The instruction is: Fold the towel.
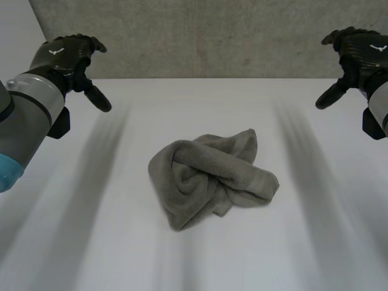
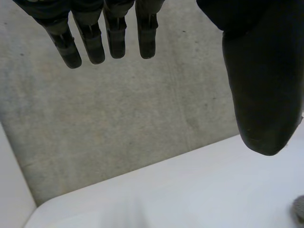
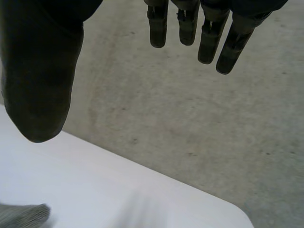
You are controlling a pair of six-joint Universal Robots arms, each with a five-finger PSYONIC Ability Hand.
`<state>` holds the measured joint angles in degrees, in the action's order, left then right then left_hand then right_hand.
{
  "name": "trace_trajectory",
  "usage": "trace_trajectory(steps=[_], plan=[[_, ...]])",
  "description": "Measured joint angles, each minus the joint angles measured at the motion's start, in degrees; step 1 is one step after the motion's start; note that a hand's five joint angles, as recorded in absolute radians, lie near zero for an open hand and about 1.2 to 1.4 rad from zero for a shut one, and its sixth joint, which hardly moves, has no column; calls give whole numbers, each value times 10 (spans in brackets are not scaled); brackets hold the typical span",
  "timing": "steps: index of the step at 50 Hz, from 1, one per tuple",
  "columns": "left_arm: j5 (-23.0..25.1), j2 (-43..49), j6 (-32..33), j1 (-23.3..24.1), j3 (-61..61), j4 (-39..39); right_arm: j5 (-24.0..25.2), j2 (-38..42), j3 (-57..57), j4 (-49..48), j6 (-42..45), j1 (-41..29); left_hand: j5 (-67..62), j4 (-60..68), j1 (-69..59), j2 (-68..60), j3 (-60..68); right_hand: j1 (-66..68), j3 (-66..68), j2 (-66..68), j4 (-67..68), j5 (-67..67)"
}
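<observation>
**Towel crumpled mid-table, both hands raised and empty**

The grey towel (image 1: 212, 177) lies in a bunched, twisted heap at the middle of the white table (image 1: 91, 242), unfolded. The left hand (image 1: 68, 56) hangs above the far left side of the table, well apart from the towel; in its wrist view the fingers (image 2: 90, 40) are straight and spread from the thumb, holding nothing. The right hand (image 1: 357, 51) hangs above the far right side, likewise clear of the towel, fingers (image 3: 209, 40) straight, thumb apart, empty. A concrete wall (image 1: 212, 36) stands behind the table.
</observation>
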<state>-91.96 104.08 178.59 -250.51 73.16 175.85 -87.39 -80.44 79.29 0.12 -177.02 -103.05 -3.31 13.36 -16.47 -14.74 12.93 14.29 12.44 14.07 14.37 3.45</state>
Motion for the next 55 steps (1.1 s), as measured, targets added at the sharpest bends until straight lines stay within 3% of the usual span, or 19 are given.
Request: trace_trajectory(steps=[14,25,32,35,39,44,48,55], plan=[[146,95,16,-12,-8,2,140,48,1,74,26,-33,-1,0,0,0,0,-8,0,0,0,0],[208,226,124,-23,-29,-20,162,146,7,77,-3,-71,-1,0,0,0,0,-8,0,0,0,0],[257,264,148,-19,-30,-44,161,215,8,66,-23,-88,-21,0,-6,-10,0,7,0,10,0,11],[275,272,148,-15,-30,-53,160,234,8,62,-26,-92,-110,0,-71,-92,0,67,0,72,0,80],[286,279,145,-11,-30,-62,160,242,9,60,-26,-94,-356,0,-330,-351,0,267,0,277,0,278],[286,280,143,-9,-29,-67,161,239,12,61,-24,-93,-569,0,-535,-555,0,496,0,504,0,510],[283,277,142,-9,-29,-70,162,232,16,64,-21,-91,-620,0,-562,-605,0,601,0,596,0,619],[279,257,145,-13,-31,-87,170,197,23,69,0,-87,-621,0,-562,-605,0,603,0,596,0,626]])
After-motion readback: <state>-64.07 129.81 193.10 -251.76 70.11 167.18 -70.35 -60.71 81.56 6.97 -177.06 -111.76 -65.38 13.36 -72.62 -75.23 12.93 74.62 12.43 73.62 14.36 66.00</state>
